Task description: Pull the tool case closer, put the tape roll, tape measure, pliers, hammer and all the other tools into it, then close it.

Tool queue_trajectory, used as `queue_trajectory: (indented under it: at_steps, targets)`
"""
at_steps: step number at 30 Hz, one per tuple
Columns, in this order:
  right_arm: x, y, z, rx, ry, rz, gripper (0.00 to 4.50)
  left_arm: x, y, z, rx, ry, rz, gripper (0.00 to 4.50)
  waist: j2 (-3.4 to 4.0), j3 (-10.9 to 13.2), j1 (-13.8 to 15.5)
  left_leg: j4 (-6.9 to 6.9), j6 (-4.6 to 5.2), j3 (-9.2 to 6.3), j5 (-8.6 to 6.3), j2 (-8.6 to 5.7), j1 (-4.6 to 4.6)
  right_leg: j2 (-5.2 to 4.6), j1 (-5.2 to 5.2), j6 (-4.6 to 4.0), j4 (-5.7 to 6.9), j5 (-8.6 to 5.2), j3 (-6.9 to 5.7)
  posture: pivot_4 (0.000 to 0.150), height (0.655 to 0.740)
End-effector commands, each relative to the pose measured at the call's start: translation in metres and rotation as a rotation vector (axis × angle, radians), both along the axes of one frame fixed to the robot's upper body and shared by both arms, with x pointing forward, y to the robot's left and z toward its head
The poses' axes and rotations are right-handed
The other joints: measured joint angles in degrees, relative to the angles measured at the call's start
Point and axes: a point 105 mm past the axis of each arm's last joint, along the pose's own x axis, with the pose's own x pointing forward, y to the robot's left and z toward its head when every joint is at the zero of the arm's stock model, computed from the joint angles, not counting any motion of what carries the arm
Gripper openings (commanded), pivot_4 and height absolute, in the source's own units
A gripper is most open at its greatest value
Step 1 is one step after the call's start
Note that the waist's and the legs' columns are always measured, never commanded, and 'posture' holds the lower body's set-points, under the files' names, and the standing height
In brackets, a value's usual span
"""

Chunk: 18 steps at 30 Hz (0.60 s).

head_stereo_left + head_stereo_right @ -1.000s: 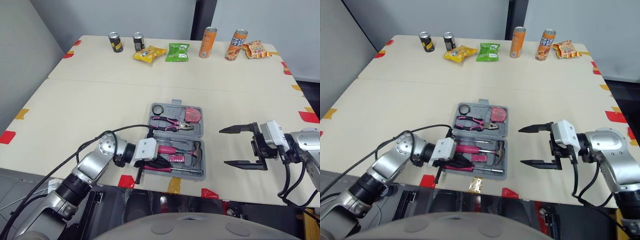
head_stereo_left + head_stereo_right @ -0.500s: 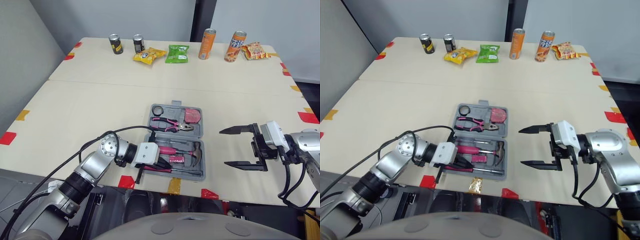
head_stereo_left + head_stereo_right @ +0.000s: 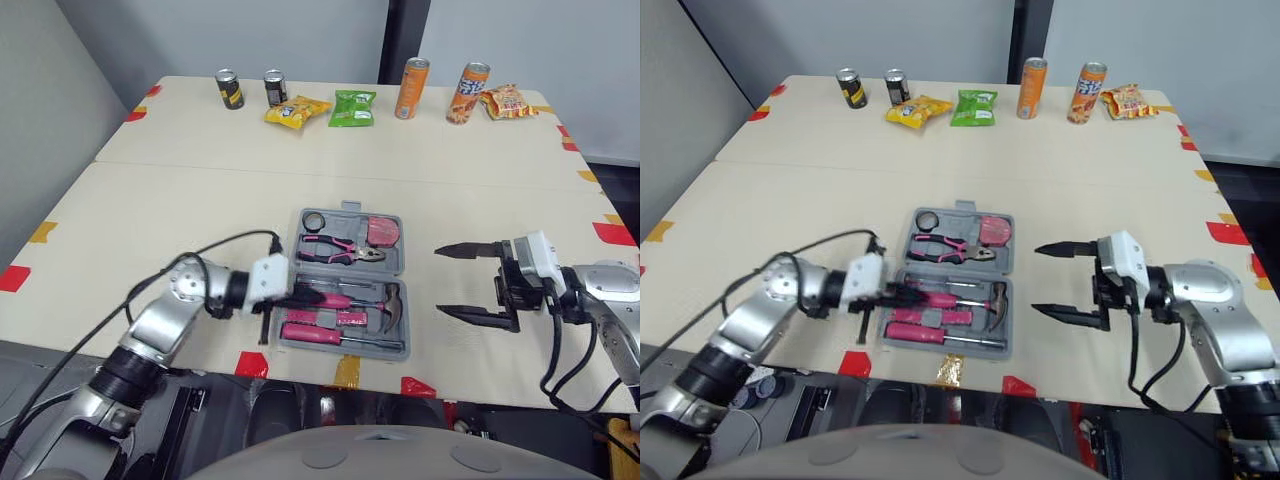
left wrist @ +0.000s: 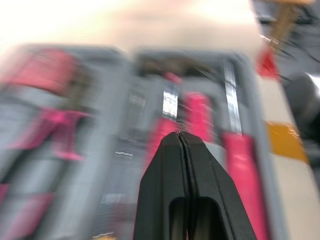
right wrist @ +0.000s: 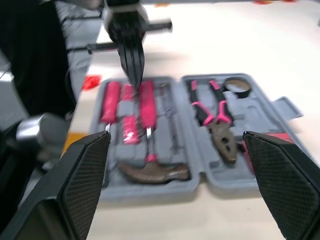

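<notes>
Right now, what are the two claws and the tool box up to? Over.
Tool case open, tools inside. Left gripper shut, tips over its near half; right gripper open, off to its right. Cans far off, nothing blocking.

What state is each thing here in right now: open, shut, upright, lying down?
Tool case: open, lying flat on the table.
Left gripper: shut on nothing, over the case's near half.
Right gripper: open, empty, beside the case.
Hammer: lying in the case.
Pliers: lying in the case.
Tape roll: flat in its slot.
Orange cans: upright.
</notes>
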Motion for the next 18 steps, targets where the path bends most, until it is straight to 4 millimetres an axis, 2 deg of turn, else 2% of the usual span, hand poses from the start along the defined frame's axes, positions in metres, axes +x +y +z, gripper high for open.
queue_trajectory:
  at_steps: [1, 6, 10, 11, 13, 18]
  targets:
    - [0.007, -0.002, 0.0, 0.016, -0.007, -0.034, 3.24, 0.011, 0.021, 0.015, -0.038, 0.003, 0.133, 0.0, 0.0, 0.0, 0.0, 0.0, 0.0, 0.0, 0.0, 0.0, 0.0, 0.0, 0.0, 0.0, 0.0, 0.0, 0.0, 0.15, 0.74]
    - [0.014, 0.001, -0.02, -0.009, 0.017, -0.063, 1.54, 0.025, 0.057, 0.015, -0.052, 0.047, 0.324, 0.0, 0.0, 0.0, -0.4, -0.01, 0.0, -0.01, 0.0, 0.0, -0.01, -0.01, -0.02, -0.01, -0.06, 0.0, -0.03, 0.15, 0.74]
    - [0.022, 0.004, -0.042, -0.087, 0.045, -0.094, 0.22, 0.028, 0.076, 0.002, -0.047, 0.074, 0.398, 0.0, 0.0, 0.0, -0.7, -0.01, -0.01, -0.01, 0.0, -0.01, 0.0, 0.0, -0.01, -0.01, -0.08, 0.0, -0.03, 0.15, 0.74]
    - [0.025, 0.004, -0.047, -0.105, 0.052, -0.105, 0.06, 0.029, 0.079, -0.002, -0.048, 0.086, 0.413, 0.0, 0.0, 0.0, -0.8, -0.01, -0.01, -0.01, 0.0, -0.01, 0.01, -0.01, -0.01, -0.01, -0.08, 0.0, -0.03, 0.15, 0.74]
    - [0.032, 0.007, -0.055, -0.133, 0.053, -0.119, 0.06, 0.033, 0.085, -0.01, -0.041, 0.104, 0.444, 0.0, 0.0, 0.0, -0.9, 0.0, -0.01, -0.02, 0.01, -0.01, 0.01, -0.01, -0.02, -0.01, -0.09, 0.0, -0.04, 0.15, 0.74]
    - [0.043, 0.014, -0.066, -0.192, 0.047, -0.125, 0.06, 0.04, 0.083, -0.022, -0.045, 0.149, 0.44, 0.0, 0.0, 0.0, -1.2, 0.01, -0.01, -0.03, 0.01, -0.01, 0.0, -0.01, -0.01, -0.01, -0.06, 0.0, -0.05, 0.15, 0.74]
